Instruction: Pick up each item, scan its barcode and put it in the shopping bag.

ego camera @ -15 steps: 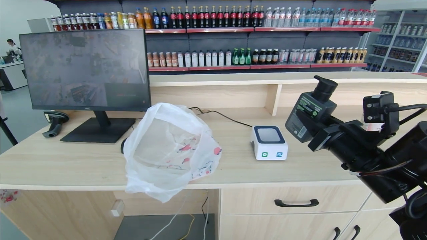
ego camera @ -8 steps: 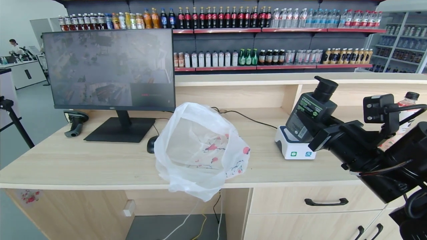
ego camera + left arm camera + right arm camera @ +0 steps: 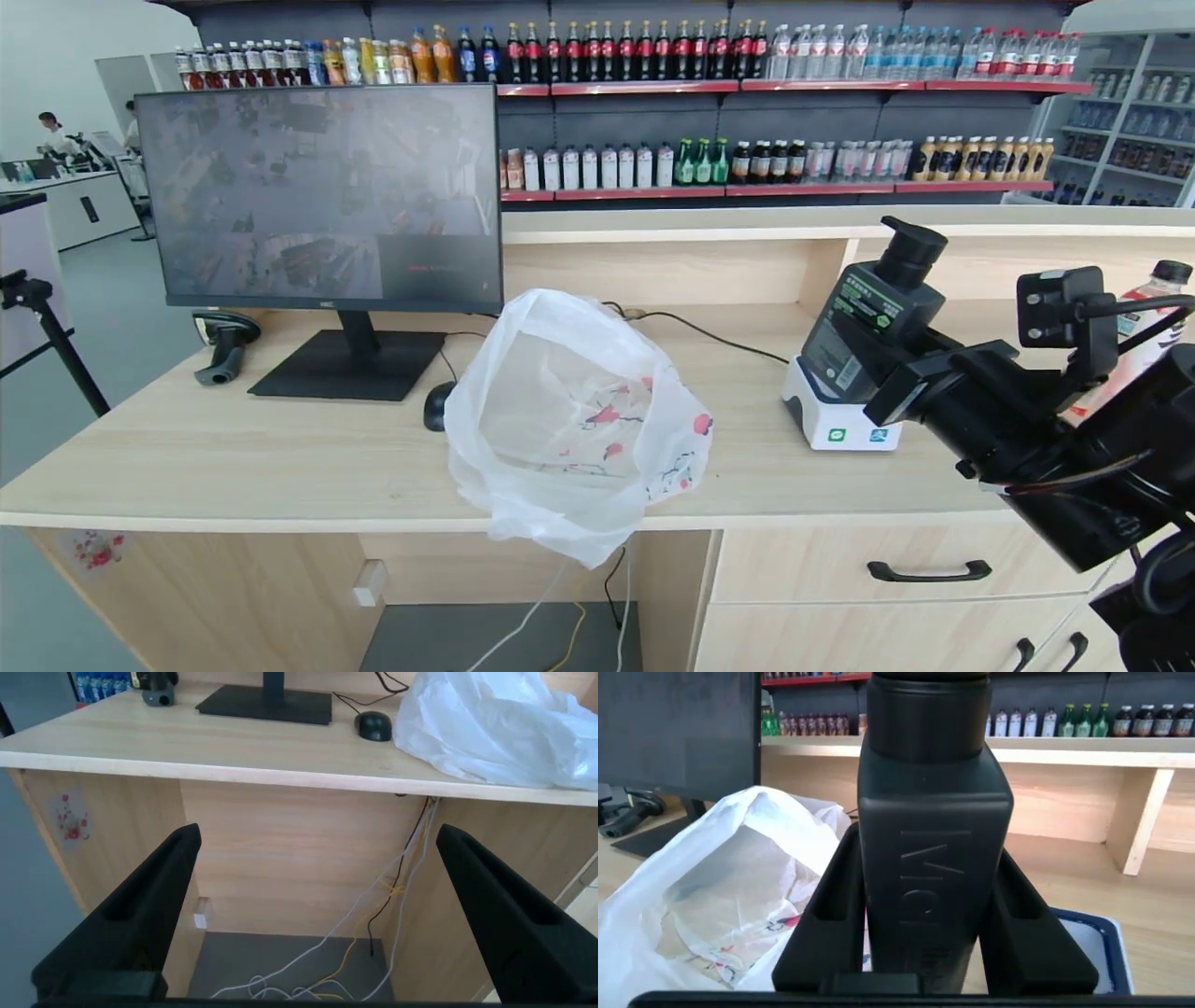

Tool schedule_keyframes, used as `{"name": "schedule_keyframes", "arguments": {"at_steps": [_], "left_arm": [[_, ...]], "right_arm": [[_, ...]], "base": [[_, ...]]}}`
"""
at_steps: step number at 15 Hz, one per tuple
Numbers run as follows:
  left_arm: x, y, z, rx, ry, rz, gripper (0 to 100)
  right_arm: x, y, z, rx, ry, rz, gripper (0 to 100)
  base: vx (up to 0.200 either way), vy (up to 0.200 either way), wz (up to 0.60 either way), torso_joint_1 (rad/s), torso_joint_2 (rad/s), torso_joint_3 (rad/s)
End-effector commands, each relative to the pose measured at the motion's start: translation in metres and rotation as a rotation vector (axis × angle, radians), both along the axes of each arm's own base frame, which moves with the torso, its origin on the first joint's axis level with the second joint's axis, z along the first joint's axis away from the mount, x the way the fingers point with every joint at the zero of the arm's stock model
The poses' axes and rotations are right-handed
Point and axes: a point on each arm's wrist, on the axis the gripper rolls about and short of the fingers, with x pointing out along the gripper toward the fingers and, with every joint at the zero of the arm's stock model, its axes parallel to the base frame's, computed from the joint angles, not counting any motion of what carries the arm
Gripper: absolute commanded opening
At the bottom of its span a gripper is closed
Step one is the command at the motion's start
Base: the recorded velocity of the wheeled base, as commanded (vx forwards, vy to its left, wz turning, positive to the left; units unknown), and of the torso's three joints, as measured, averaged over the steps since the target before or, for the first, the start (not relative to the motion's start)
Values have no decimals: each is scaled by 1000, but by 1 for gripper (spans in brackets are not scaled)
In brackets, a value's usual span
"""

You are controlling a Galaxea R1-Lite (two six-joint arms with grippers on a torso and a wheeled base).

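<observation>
R gripper [image 3: 878,369]: bottle [image 3: 868,308] above counter [image 3: 233,457], shelves [image 3: 747,86] behind.

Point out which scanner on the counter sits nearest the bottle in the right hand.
The white box scanner, right by the dark bottle gripped in the right hand; the black handheld scanner rests far off beside the monitor.
</observation>
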Motion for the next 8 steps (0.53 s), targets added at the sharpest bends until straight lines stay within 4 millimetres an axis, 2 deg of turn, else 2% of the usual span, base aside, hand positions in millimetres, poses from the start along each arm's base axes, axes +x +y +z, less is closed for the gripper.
{"name": "schedule_keyframes", "arguments": {"at_steps": [1,8], "left_arm": [[0,0,0,0,0,0,100],[0,0,0,-2,0,0,100]], "right_arm": [[0,1,-1,-3,3,5,0],[-1,2,-4,-6,15,9,0]], "base": [[0,0,600,-7,-7,12],[0,0,600,8,7,4]]}}
